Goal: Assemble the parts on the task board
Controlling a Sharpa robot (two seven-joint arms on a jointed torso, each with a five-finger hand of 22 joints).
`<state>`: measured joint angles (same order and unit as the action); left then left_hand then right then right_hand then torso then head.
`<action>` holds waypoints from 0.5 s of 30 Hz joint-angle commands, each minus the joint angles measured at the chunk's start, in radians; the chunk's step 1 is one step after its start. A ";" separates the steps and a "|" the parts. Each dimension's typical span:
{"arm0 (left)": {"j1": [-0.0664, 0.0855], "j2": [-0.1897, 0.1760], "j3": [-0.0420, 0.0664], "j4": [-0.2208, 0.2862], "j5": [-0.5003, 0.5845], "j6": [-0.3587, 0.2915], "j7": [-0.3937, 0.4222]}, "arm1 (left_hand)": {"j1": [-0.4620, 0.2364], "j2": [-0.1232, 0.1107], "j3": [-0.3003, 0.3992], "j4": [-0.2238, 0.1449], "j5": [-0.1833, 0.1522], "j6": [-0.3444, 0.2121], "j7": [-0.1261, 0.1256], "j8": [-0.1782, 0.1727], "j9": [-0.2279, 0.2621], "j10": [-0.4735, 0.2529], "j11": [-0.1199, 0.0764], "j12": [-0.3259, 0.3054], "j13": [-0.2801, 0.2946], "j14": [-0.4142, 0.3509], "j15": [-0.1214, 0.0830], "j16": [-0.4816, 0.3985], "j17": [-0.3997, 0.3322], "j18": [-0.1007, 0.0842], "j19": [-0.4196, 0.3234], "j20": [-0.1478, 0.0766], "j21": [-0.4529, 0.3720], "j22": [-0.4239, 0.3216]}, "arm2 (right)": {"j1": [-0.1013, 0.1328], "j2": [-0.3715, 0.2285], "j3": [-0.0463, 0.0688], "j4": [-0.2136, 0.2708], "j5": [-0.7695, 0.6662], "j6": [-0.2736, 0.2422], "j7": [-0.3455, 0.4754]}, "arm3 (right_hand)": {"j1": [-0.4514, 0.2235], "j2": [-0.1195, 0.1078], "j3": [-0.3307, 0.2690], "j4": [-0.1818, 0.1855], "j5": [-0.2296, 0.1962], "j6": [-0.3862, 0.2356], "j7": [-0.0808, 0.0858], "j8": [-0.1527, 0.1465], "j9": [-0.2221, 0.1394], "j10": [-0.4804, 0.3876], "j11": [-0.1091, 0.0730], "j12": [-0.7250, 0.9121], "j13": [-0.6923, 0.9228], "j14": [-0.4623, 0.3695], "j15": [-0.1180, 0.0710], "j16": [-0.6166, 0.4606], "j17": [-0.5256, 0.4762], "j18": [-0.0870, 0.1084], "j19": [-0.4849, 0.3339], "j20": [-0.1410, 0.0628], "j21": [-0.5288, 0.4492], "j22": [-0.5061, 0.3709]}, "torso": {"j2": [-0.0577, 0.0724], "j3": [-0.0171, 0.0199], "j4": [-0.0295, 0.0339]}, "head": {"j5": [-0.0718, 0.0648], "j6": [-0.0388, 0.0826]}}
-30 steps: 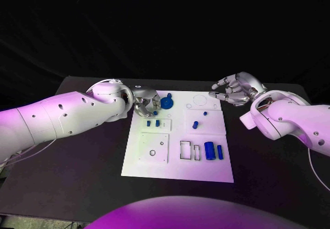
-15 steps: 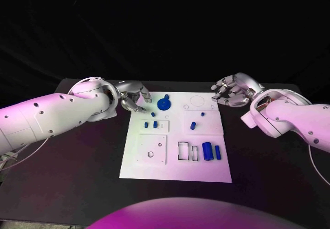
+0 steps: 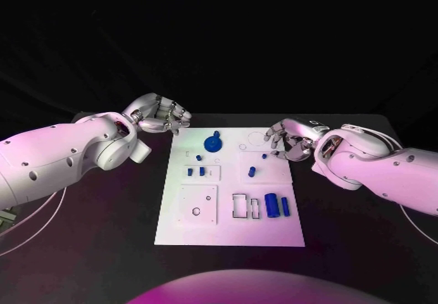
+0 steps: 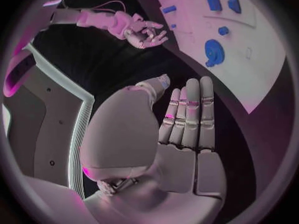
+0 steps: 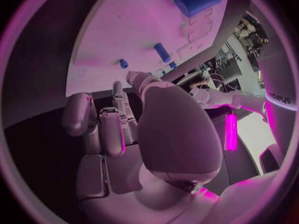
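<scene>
The white task board (image 3: 233,225) lies mid-table. On its far part sits a blue round part with a stem (image 3: 212,143), also seen in the left wrist view (image 4: 214,51). Small blue pegs (image 3: 195,171) stand left of centre, and another small peg (image 3: 252,170) stands right of them. Two blue cylinders (image 3: 277,206) lie in the near right area; one blue cylinder (image 5: 198,0) appears in the right wrist view. My left hand (image 3: 162,114) hovers off the far left corner, fingers (image 4: 188,119) straight, palm empty. My right hand (image 3: 285,139) hangs over the far right edge, fingers loosely bent, holding nothing.
The black table (image 3: 100,234) spreads round the board on every side. Empty rectangular slots (image 3: 241,206) sit beside the cylinders, and a square plate (image 3: 199,204) with holes takes up the near left of the board.
My left hand has drawn back from the blue round part to beyond the board's far left corner. My right hand has come in over the far right edge.
</scene>
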<state>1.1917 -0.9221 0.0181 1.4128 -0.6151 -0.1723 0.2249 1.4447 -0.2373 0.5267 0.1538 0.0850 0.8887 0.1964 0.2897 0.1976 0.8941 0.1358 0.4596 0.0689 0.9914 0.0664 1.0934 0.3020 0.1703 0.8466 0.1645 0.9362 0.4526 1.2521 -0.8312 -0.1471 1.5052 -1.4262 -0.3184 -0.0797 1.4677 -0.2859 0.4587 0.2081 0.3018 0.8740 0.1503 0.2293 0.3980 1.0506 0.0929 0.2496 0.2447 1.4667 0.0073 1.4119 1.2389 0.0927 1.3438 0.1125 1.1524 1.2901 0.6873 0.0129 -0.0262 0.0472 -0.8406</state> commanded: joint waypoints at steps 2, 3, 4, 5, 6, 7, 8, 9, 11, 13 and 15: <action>0.000 -0.009 0.001 0.017 0.256 -0.041 0.085 | 0.001 -0.004 0.006 -0.001 0.002 0.004 0.003 0.003 -0.001 0.001 0.005 -0.004 -0.001 -0.004 0.000 -0.008 -0.003 0.014 -0.005 0.000 -0.006 -0.003 | -0.004 0.014 0.000 -0.008 -0.155 0.070 -0.048 | -0.010 -0.002 0.005 -0.010 -0.003 0.062 0.003 -0.004 -0.002 0.018 -0.002 -0.011 -0.015 0.033 0.003 0.007 0.006 0.000 0.015 -0.001 0.016 0.011 | 0.000 -0.0016 0.0037 | -0.009 0.005; 0.000 -0.011 0.001 0.021 0.262 -0.044 0.090 | 0.001 -0.004 0.006 -0.001 0.002 0.004 0.003 0.003 -0.001 0.001 0.005 -0.004 -0.001 -0.004 0.000 -0.008 -0.004 0.014 -0.005 0.000 -0.006 -0.003 | -0.005 0.017 0.000 -0.010 -0.162 0.073 -0.052 | -0.010 -0.002 0.011 -0.015 -0.003 0.069 0.002 -0.003 -0.002 0.028 -0.003 -0.015 -0.023 0.033 0.003 0.007 0.004 -0.001 0.016 -0.001 0.019 0.014 | 0.000 -0.0017 0.0036 | -0.009 0.006; 0.000 -0.013 0.001 0.025 0.268 -0.046 0.096 | 0.000 -0.004 0.006 -0.001 0.002 0.003 0.004 0.002 -0.002 0.002 0.005 -0.004 -0.001 -0.004 0.000 -0.009 -0.004 0.014 -0.005 0.000 -0.007 -0.004 | -0.006 0.019 0.000 -0.011 -0.168 0.074 -0.055 | -0.009 -0.002 0.016 -0.020 -0.003 0.074 0.002 -0.003 -0.002 0.035 -0.004 -0.018 -0.028 0.034 0.002 0.007 0.005 -0.001 0.017 -0.001 0.021 0.016 | 0.001 -0.0012 0.0032 | -0.009 0.007; 0.000 -0.014 0.001 0.028 0.272 -0.048 0.100 | 0.000 -0.005 0.006 -0.001 0.002 0.003 0.005 0.002 -0.002 0.002 0.005 -0.004 -0.001 -0.004 0.001 -0.010 -0.004 0.014 -0.005 0.000 -0.007 -0.004 | -0.007 0.021 0.000 -0.012 -0.172 0.075 -0.057 | -0.005 -0.001 0.025 -0.027 -0.002 0.081 0.001 -0.002 -0.002 0.046 -0.005 -0.021 -0.035 0.034 0.001 0.008 0.006 -0.002 0.020 -0.002 0.026 0.021 | 0.001 -0.0014 0.0033 | -0.009 0.007; -0.001 -0.016 0.001 0.032 0.277 -0.051 0.106 | -0.001 -0.005 0.006 -0.001 0.002 0.002 0.005 0.002 -0.002 0.002 0.005 -0.004 -0.001 -0.003 0.001 -0.010 -0.005 0.014 -0.004 0.000 -0.008 -0.005 | -0.008 0.024 0.000 -0.013 -0.177 0.075 -0.061 | -0.004 0.000 0.034 -0.033 -0.002 0.086 0.000 -0.002 -0.002 0.055 -0.006 -0.025 -0.040 0.034 0.000 0.009 0.007 -0.003 0.021 -0.002 0.030 0.024 | 0.001 -0.0016 0.0022 | -0.010 0.007; -0.001 -0.017 0.001 0.034 0.280 -0.053 0.109 | -0.002 -0.006 0.006 -0.001 0.001 0.002 0.005 0.001 -0.002 0.001 0.006 -0.004 -0.001 -0.003 0.001 -0.011 -0.005 0.014 -0.004 0.000 -0.009 -0.005 | -0.009 0.026 0.000 -0.014 -0.181 0.074 -0.064 | -0.005 0.000 0.040 -0.035 -0.001 0.090 0.000 -0.002 -0.003 0.060 -0.007 -0.028 -0.044 0.034 -0.001 0.009 0.006 -0.003 0.022 -0.003 0.032 0.026 | 0.001 -0.0021 0.0018 | -0.010 0.007; -0.001 -0.019 0.001 0.037 0.284 -0.055 0.113 | -0.002 -0.006 0.006 -0.001 0.001 0.002 0.005 0.001 -0.002 0.001 0.006 -0.004 -0.001 -0.003 0.001 -0.011 -0.005 0.014 -0.004 0.000 -0.009 -0.005 | -0.010 0.029 0.000 -0.015 -0.187 0.072 -0.067 | -0.008 0.000 0.046 -0.037 -0.002 0.093 0.000 -0.002 -0.003 0.065 -0.007 -0.031 -0.049 0.034 -0.001 0.009 0.006 -0.003 0.023 -0.003 0.033 0.027 | 0.001 -0.0024 0.0016 | -0.010 0.007; -0.001 -0.020 0.001 0.039 0.289 -0.057 0.116 | -0.002 -0.006 0.006 -0.001 0.001 0.002 0.005 0.001 -0.002 0.001 0.006 -0.004 -0.001 -0.003 0.001 -0.011 -0.005 0.014 -0.004 0.000 -0.009 -0.005 | -0.011 0.031 0.000 -0.016 -0.193 0.071 -0.071 | -0.010 -0.001 0.051 -0.039 -0.002 0.096 0.001 -0.003 -0.004 0.069 -0.007 -0.035 -0.053 0.034 -0.001 0.008 0.006 -0.004 0.023 -0.003 0.035 0.029 | 0.000 -0.0015 -0.0010 | -0.009 0.007; -0.001 -0.021 0.001 0.043 0.297 -0.060 0.122 | -0.003 -0.007 0.005 -0.002 0.001 0.001 0.006 0.001 -0.002 0.001 0.006 -0.004 -0.001 -0.002 0.001 -0.012 -0.006 0.014 -0.004 0.001 -0.010 -0.006 | -0.013 0.036 0.000 -0.018 -0.202 0.070 -0.077 | -0.016 -0.002 0.055 -0.041 -0.003 0.099 0.001 -0.003 -0.004 0.073 -0.007 -0.040 -0.058 0.034 -0.001 0.009 0.006 -0.004 0.024 -0.003 0.036 0.030 | 0.000 -0.0007 -0.0008 | -0.010 0.007; -0.001 -0.022 0.001 0.046 0.302 -0.062 0.125 | -0.004 -0.008 0.005 -0.002 0.001 0.001 0.006 0.001 -0.002 0.001 0.006 -0.004 -0.001 -0.002 0.001 -0.013 -0.006 0.014 -0.004 0.001 -0.011 -0.007 | -0.014 0.041 0.000 -0.020 -0.207 0.070 -0.081 | -0.022 -0.003 0.057 -0.042 -0.003 0.102 0.002 -0.004 -0.005 0.074 -0.006 -0.045 -0.063 0.034 0.000 0.008 0.005 -0.004 0.025 -0.003 0.037 0.032 | 0.000 -0.0005 -0.0002 | -0.011 0.007; -0.001 -0.023 0.001 0.049 0.305 -0.063 0.128 | -0.004 -0.008 0.005 -0.002 0.001 0.001 0.006 0.001 -0.002 0.001 0.006 -0.004 -0.001 -0.002 0.001 -0.013 -0.006 0.014 -0.004 0.001 -0.011 -0.007 | -0.016 0.046 0.000 -0.021 -0.210 0.071 -0.083 | -0.028 -0.002 0.061 -0.045 -0.003 0.110 0.003 -0.001 -0.004 0.077 -0.006 -0.050 -0.068 0.034 0.000 0.009 0.005 -0.005 0.026 -0.003 0.039 0.034 | 0.001 -0.0011 0.0005 | -0.011 0.005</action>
<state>1.1902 -0.9453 0.0182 1.4579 -0.3569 -0.2190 0.3127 1.4447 -0.2373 0.5273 0.1531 0.0850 0.8887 0.1964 0.2897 0.1965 0.8940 0.1358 0.4597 0.0690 0.9915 0.0664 1.0869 0.2975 0.1703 0.8467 0.1645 0.9322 0.4473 1.2377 -0.7872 -0.1470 1.4842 -1.5874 -0.2698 -0.1386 1.4472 -0.2891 0.5152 0.1628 0.3018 0.9796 0.1532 0.2298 0.3943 1.1186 0.0874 0.2027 0.1770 1.4667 0.0072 1.4158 1.2446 0.0925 1.3611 0.1091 1.1868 1.3081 0.6878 0.0115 -0.0256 0.0368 -0.8340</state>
